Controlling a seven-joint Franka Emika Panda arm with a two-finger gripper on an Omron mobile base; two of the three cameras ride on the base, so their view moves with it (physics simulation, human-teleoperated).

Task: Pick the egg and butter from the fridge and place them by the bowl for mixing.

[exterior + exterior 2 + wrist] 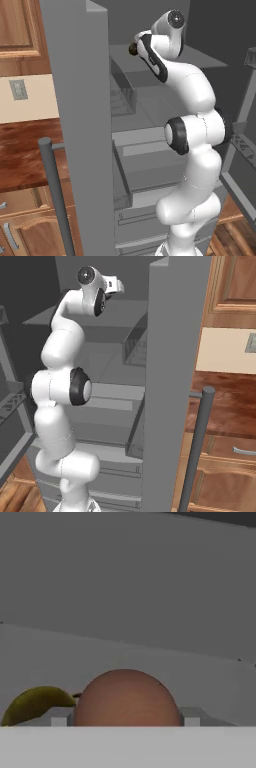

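Reddish-brown, the egg (125, 698) sits between the parted tips of the claw (122, 721) inside the fridge (80, 125), so closing comes next.

Olive-yellow rounded fruit (35, 706) seen on grey shelf; wooden cabinets (17, 30) flanking, wall outlet (18, 90) (grey plate) noted.

White arm (192, 95), dark joints
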